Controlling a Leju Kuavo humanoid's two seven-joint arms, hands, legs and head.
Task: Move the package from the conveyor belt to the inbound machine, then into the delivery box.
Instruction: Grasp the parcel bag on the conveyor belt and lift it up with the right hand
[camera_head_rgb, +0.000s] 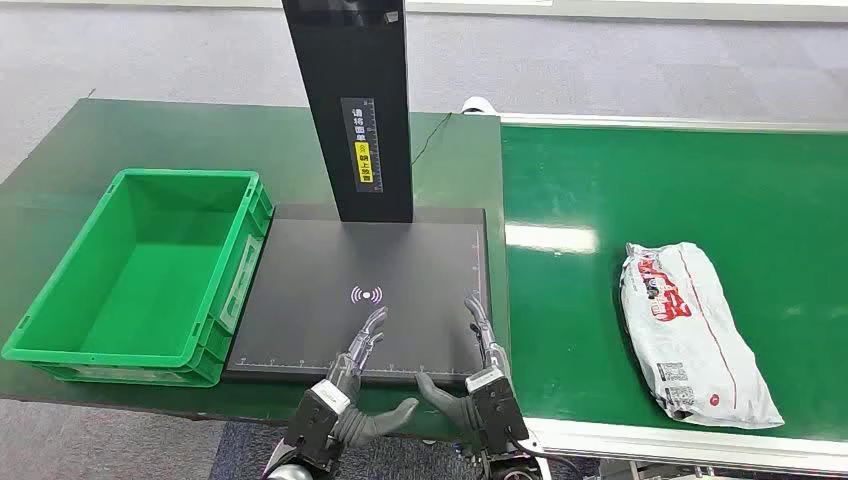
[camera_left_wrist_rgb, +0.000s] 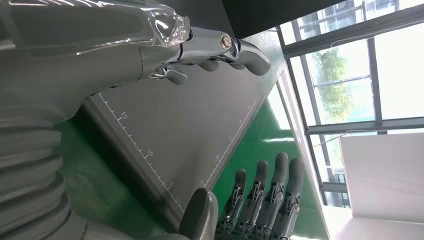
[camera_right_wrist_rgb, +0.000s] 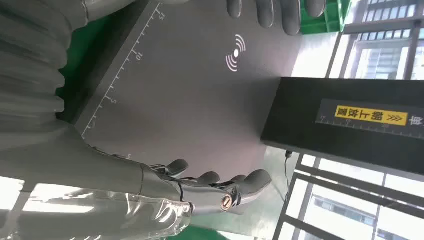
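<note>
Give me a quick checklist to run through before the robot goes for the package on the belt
1. Package lying flat on the conveyor belt, nothing on top of it: ok.
2. Right hand free, fingers apart, holding nothing: ok.
3. Left hand free and open, hovering over the near edge of the inbound machine's pad: ok.
4. Pad bare, ready to take the package: ok.
5. Delivery box empty, standing left of the pad: ok.
6. Belt stopped or running: cannot tell.
</note>
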